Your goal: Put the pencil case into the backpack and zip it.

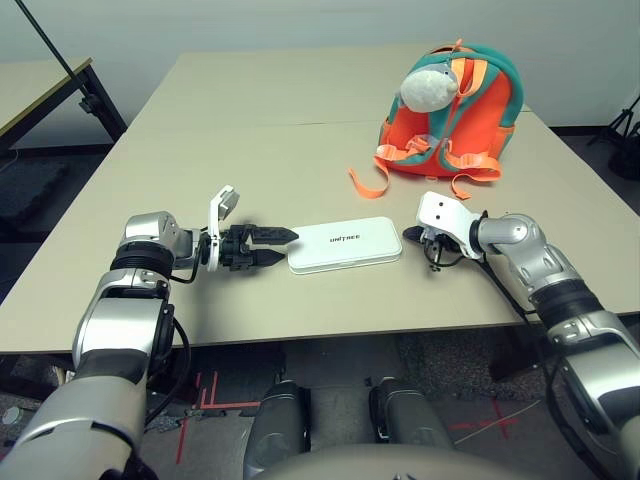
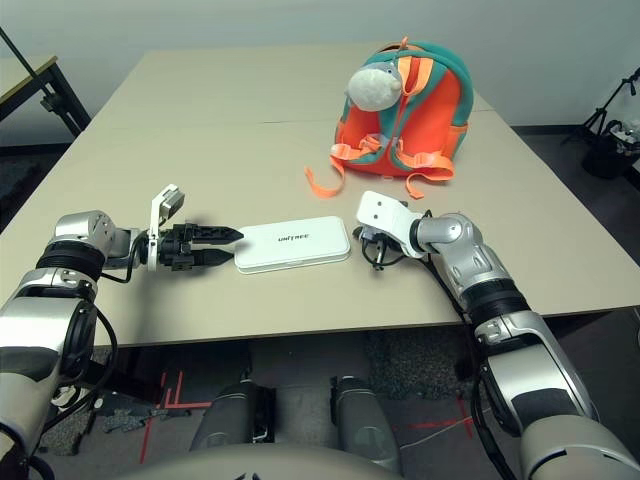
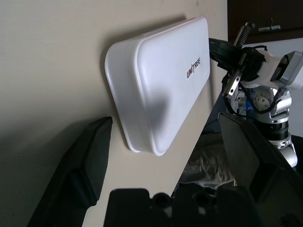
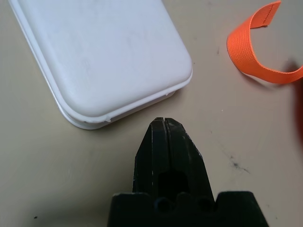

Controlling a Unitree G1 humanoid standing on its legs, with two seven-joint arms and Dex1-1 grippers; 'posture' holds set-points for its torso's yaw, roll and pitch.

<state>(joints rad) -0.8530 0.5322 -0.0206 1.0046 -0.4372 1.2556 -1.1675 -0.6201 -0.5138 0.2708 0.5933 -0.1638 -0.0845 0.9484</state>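
The flat white pencil case [image 1: 345, 246], closed, with rounded corners and small dark lettering, lies lengthwise left to right near the surface's near edge. Farther back and to the right, the orange backpack [image 1: 455, 115] with teal trim stands upright, straps facing near.

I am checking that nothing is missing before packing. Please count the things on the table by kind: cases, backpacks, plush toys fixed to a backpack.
Pencil case: 1
Backpack: 1
Plush toy: 1
Total: 3
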